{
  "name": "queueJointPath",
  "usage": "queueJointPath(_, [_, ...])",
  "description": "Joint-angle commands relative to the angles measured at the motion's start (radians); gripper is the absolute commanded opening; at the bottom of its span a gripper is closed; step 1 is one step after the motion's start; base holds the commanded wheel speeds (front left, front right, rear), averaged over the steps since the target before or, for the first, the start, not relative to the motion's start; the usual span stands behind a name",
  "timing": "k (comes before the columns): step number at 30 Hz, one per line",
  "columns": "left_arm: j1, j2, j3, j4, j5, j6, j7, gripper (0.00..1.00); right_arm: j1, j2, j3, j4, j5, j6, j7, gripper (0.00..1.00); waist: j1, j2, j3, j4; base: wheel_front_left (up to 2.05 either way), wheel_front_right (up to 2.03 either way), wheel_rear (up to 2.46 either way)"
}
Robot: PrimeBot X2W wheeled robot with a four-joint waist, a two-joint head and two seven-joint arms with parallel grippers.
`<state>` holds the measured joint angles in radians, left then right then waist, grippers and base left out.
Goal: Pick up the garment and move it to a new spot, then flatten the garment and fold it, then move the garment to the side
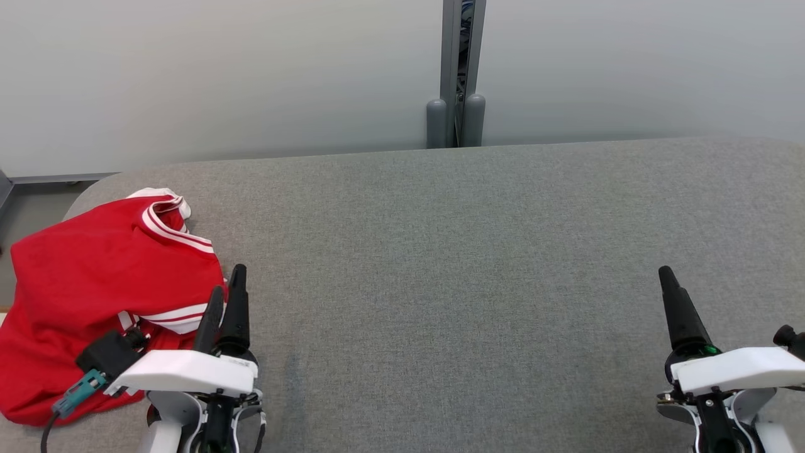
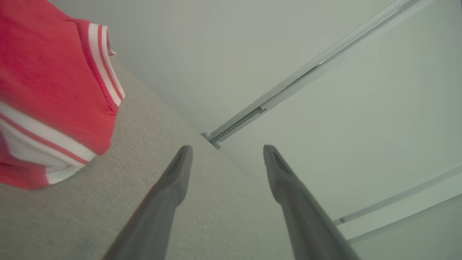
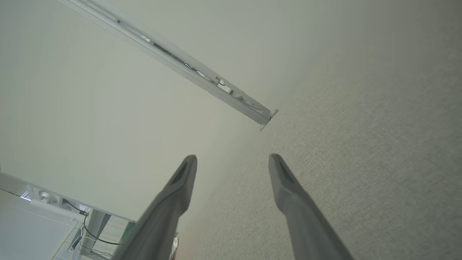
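The garment is a red shirt with white stripes, lying crumpled at the left end of the grey fabric table, part of it drooping over the left edge. My left gripper stands open just right of the garment's striped hem, fingers pointing away from me, nothing between them. In the left wrist view the garment sits upper left, apart from the open left gripper. Far to the right, my right gripper hovers over bare table. The right wrist view shows the right gripper open and empty.
A pale wall rises behind the table, with a grey vertical post at its middle. The table's rounded left corner meets a strip of floor. The wide cloth surface between the two grippers holds nothing.
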<state>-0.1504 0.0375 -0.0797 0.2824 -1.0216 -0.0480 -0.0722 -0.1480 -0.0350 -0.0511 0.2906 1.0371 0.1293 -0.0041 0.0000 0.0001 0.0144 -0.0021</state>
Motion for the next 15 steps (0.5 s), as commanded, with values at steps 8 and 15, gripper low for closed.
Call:
queueJointPath(8, [0.007,0.008,-0.035,-0.065,0.162,0.044,-0.029,1.0,0.012,-0.007,0.014,-0.083,-0.193,0.002,-0.041,1.0,0.0,-0.0001,0.001,-0.001,0.0,0.0,0.0])
queueJointPath(15, [0.025,0.009,-0.044,-0.111,0.257,0.082,-0.048,1.0,0.033,-0.008,0.018,-0.143,-0.304,0.002,-0.067,1.0,0.0,-0.0001,0.002,-0.003,0.0,0.0,0.0])
